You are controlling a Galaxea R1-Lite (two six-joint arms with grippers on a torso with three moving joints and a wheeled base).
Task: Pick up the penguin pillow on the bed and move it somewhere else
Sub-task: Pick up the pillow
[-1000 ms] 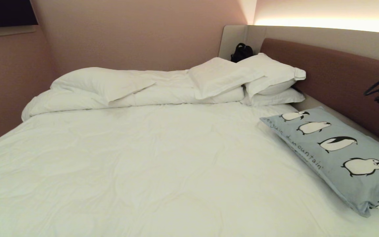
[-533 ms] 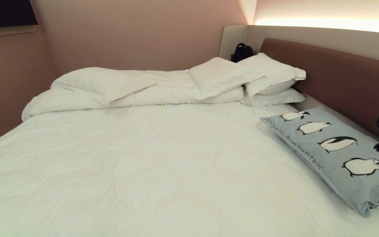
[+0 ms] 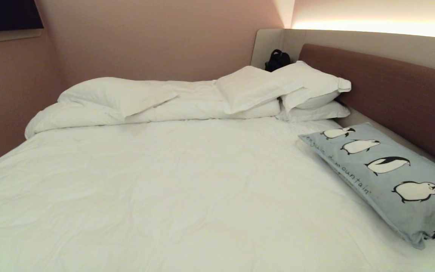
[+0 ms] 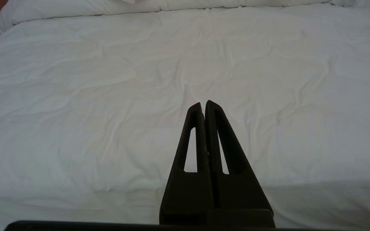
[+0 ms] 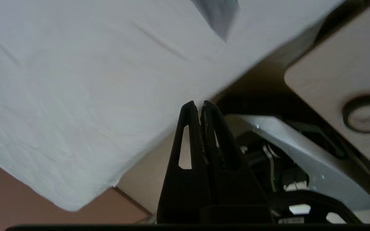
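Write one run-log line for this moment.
penguin pillow: on bed, untouched | right claw: shut, empty | left claw: shut, over duvet

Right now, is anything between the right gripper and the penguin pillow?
Nothing visible. The penguin pillow lies alone on the bed beside the headboard. The right gripper is shut, near the bed's edge.

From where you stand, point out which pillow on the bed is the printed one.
The penguin pillow, light blue-grey with penguins and lettering, lies beside the brown headboard. The white pillows piled farther back are plain.
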